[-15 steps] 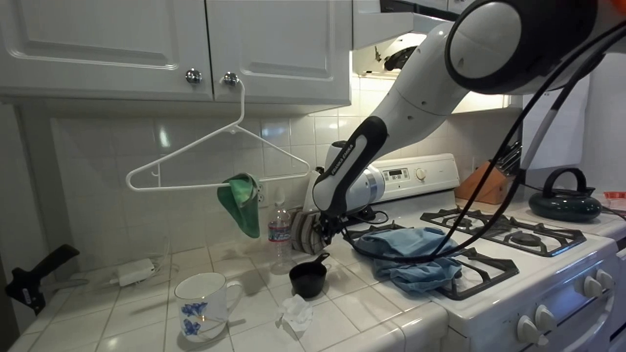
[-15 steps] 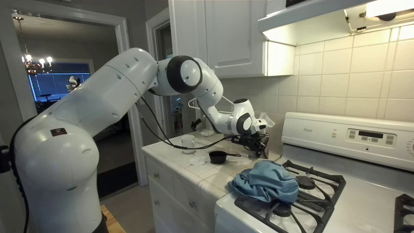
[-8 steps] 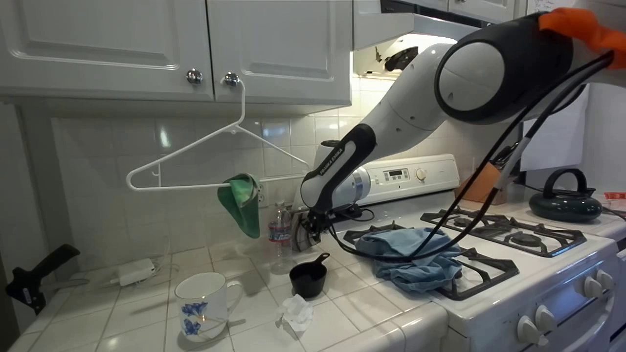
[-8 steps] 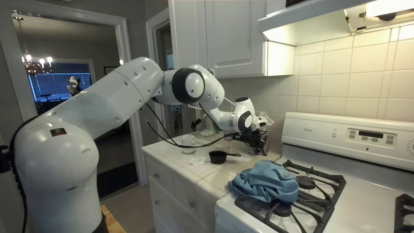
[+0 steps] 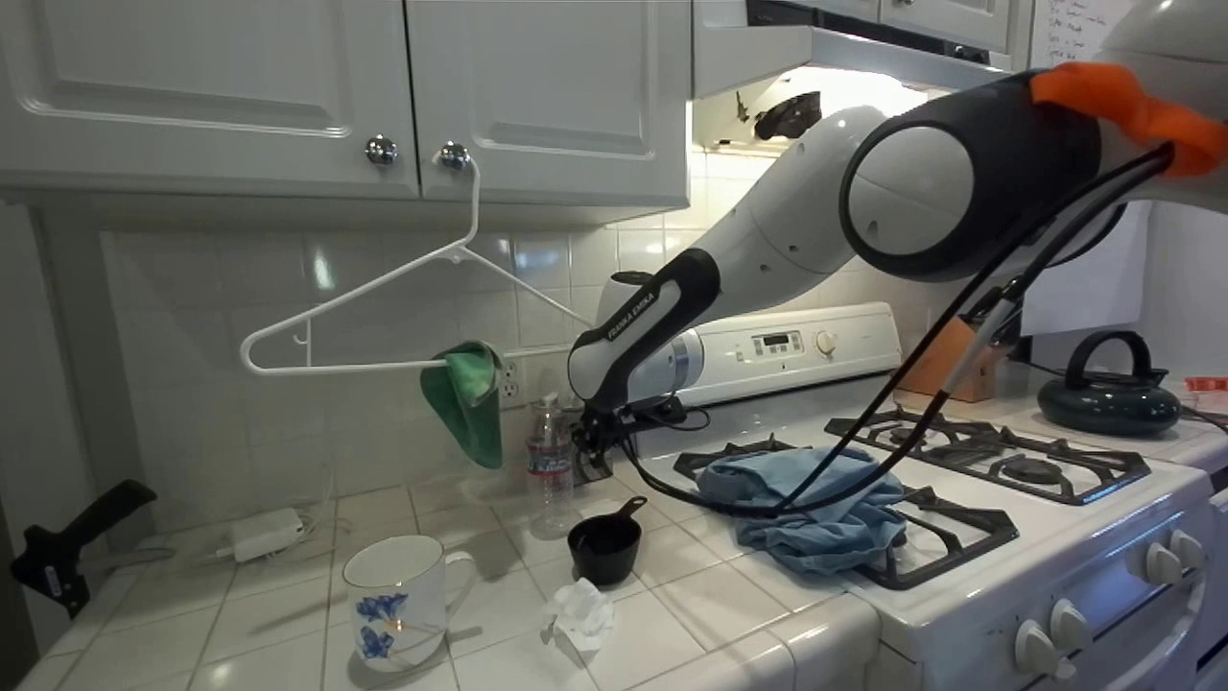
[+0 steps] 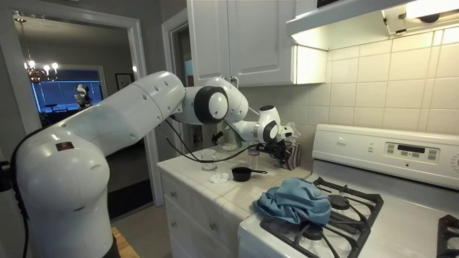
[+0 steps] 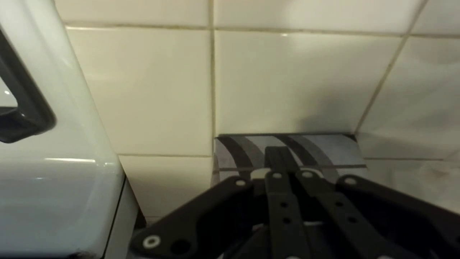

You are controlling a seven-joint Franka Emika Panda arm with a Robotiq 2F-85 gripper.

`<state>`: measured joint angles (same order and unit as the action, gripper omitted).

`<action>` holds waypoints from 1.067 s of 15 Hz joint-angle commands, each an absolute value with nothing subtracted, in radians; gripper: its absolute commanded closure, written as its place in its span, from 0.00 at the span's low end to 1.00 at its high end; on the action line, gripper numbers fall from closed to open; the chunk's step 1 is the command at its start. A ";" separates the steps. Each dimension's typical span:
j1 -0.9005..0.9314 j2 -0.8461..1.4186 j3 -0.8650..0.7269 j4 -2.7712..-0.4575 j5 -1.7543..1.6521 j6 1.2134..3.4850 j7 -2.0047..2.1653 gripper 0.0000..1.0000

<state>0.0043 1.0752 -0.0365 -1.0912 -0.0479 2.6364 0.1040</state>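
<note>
The gripper [image 7: 282,158] is clenched, its two fingers pressed together in the wrist view and pointing toward 12 o'clock. Nearest to it is a striped box [image 7: 323,147], which shows around and behind the tips; whether they touch it cannot be told. In both exterior views the gripper hides part of this box.

Hours around the gripper in an exterior view: at 8 o'clock, just beside it, a clear bottle [image 5: 550,489] with a label stands upright. At 6 o'clock a small black pan [image 5: 602,552] sits on the tiled surface [image 5: 710,605], its handle aimed at 1 o'clock; past the pan, also at 6, lies a crumpled white tissue [image 5: 585,614]. At 10 o'clock a green cloth [image 5: 468,408] drapes over the bar of a white hanger [image 5: 355,368], hooked on a cabinet knob [image 5: 454,155].

Farther out, at 3 o'clock, a bunched blue cloth [image 5: 811,499] lies on the stove [image 6: 408,211]. At 8 o'clock an upright mug [image 5: 395,605] with blue flowers has its handle toward 3. A white adapter [image 5: 267,535] lies at 9 o'clock. Farthest, at 3 o'clock, stand a knife block [image 5: 935,369] and then a dark green kettle [image 5: 1108,411].
</note>
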 commanded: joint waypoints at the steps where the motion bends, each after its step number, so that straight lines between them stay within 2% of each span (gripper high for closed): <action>1: 0.004 1.160 -0.021 -0.934 -0.032 2.584 0.073 1.00; 6: 0.017 1.153 -0.052 -0.910 -0.035 2.406 0.135 1.00; 16: -0.041 0.813 -0.140 -1.319 -0.019 2.235 0.319 1.00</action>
